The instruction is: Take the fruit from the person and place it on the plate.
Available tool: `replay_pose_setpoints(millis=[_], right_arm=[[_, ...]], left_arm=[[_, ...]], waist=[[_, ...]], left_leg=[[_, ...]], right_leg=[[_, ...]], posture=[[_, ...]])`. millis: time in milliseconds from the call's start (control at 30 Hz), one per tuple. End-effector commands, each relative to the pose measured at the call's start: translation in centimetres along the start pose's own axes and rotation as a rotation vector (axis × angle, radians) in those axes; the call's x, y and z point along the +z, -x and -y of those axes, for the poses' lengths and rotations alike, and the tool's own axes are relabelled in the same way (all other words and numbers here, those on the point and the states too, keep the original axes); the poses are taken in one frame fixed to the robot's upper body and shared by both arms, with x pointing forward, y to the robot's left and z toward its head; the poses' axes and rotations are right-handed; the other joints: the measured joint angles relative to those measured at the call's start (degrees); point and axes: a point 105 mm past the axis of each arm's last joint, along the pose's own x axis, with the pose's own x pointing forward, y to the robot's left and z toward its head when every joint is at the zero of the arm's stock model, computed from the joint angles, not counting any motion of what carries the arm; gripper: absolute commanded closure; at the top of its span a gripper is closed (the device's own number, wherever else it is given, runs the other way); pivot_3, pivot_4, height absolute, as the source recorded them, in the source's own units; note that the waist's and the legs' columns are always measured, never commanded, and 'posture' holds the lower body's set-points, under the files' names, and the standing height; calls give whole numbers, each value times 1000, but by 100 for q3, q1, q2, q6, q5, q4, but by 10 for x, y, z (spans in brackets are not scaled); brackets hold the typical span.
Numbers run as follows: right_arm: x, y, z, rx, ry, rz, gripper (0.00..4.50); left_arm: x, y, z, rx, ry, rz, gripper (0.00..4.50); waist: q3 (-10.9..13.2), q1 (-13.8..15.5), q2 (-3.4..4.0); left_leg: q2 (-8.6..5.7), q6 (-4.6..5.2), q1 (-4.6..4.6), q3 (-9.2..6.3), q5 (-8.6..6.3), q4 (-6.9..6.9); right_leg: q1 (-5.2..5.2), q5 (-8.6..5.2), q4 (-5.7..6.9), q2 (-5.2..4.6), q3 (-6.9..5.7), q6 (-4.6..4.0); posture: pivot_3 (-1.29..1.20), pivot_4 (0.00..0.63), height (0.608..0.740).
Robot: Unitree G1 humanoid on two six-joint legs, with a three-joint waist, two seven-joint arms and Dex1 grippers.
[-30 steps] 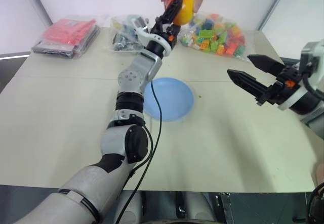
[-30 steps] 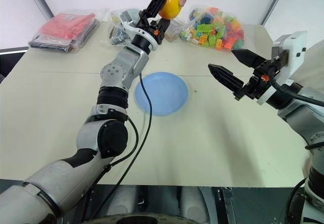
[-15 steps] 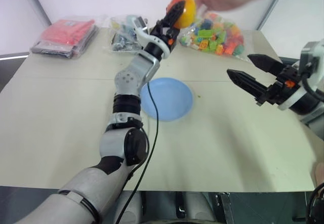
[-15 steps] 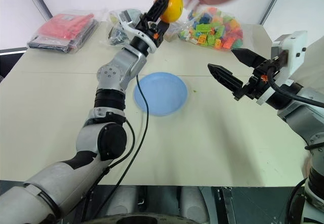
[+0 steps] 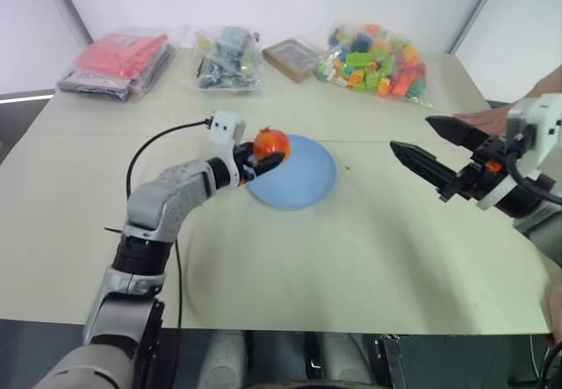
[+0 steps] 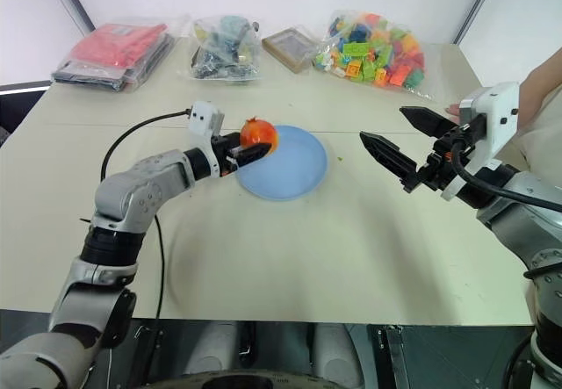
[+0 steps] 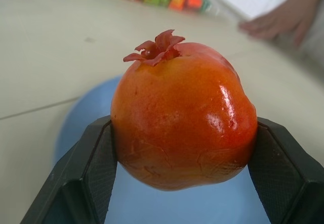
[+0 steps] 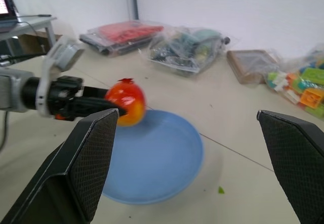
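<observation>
While fruit (image 5: 271, 143) hides plate's (image 5: 307, 178) edge, left hand (image 5: 260, 157) grips.

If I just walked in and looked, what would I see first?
Probably the bright orange-red fruit, pinched in the robot's left gripper just above the left edge of the light-blue plate in the middle of the table. Next, the right gripper, hanging wide open to the right of the plate, and the bag of coloured toy blocks at the table's far side.
</observation>
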Motion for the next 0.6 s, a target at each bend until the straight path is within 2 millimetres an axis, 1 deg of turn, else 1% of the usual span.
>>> replay_pose_setpoints(millis=[33,100,267,333,367,600], right_arm=[[10,1,-4,4,47,40,0],[10,1,-4,3,48,40,0],[9,1,-4,5,54,35,0],[9,0,-4,5,56,34,0],[9,0,-4,4,58,32,0],[9,1,-3,-3,65,27,0]], left_arm=[[-3,1,5,-24,-49,13,1396],[-5,1,4,-24,-45,15,1396],[-3,-8,12,-60,-52,45,1396],[0,-10,17,-87,-41,61,338],[1,-11,18,-91,-46,65,52],[6,-5,21,-115,-63,72,52]], waist=[[0,-9,0],[0,-11,0],[0,-6,0],[0,-11,0],[0,-12,0],[0,-16,0]], left_leg=[[0,0,0,1,0,0],[0,0,0,1,0,0],[0,1,0,1,0,1],[0,1,-1,0,0,1],[0,1,0,0,0,1],[2,1,1,-1,-1,1]], right_leg=[[0,0,-1,0,0,0],[-1,0,0,0,1,0],[0,0,0,0,1,1],[0,1,0,1,0,1],[0,1,0,1,1,2],[-1,1,2,3,0,2]], posture=[[0,150,731],[0,150,731],[0,150,731],[0,150,731],[0,150,731],[0,150,731]])
